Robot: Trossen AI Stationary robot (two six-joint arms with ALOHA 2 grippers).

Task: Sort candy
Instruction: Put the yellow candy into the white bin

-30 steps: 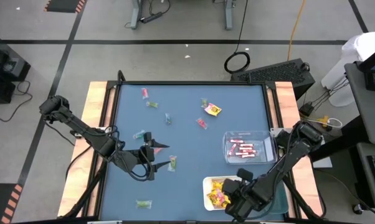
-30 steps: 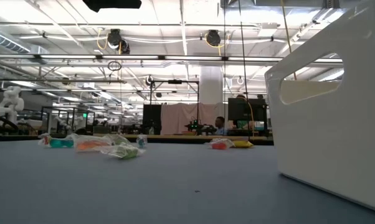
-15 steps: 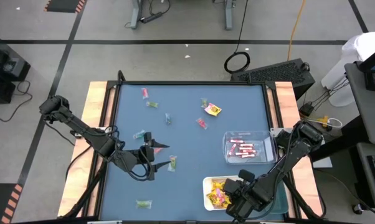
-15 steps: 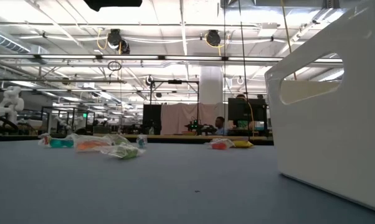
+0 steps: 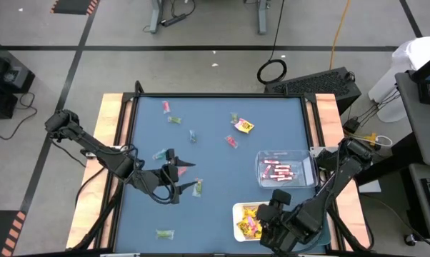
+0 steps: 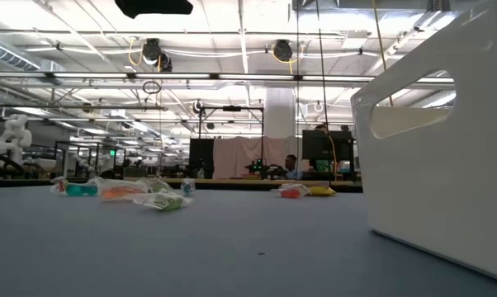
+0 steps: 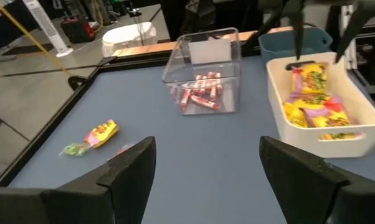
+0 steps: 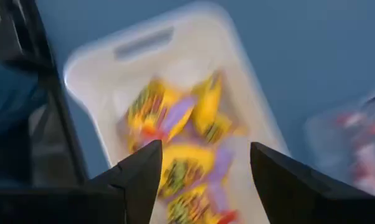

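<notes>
Comparing the high view with the pictures half a second and a second old, we see the right gripper (image 5: 276,202) has shifted a little over the white bin (image 5: 238,223), while the left gripper (image 5: 178,171) has edged slightly toward 12 o'clock. We read this as the right arm finishing a drop and the left arm starting toward its next piece.

Right arm: its fingers stand apart with nothing between them (right wrist view), and yellow packets (image 8: 175,143) lie in the bin directly beneath. The drop appears done.

Left arm: its claw is spread wide and empty over the blue table (image 5: 215,114), left of centre. One loose green piece (image 5: 198,188) lies just at its 4 o'clock; a teal piece (image 5: 159,153) sits near its 10 o'clock.

Sorted so far: pink-red sticks (image 5: 276,171) fill the clear bin (image 5: 301,158) at the table's 3 o'clock; yellow packets fill the white bin at 5 o'clock.

Still loose: a yellow packet (image 5: 245,126) and a red piece (image 5: 231,141) near centre, several small pieces toward 11 o'clock, and one green piece (image 5: 163,233) at 7 o'clock.

Obstruction: we see none between the left gripper and the nearest sweets. A grey-blue bin (image 7: 299,40) behind the white one (left wrist view) looks empty, so green pieces seem unsorted.
</notes>
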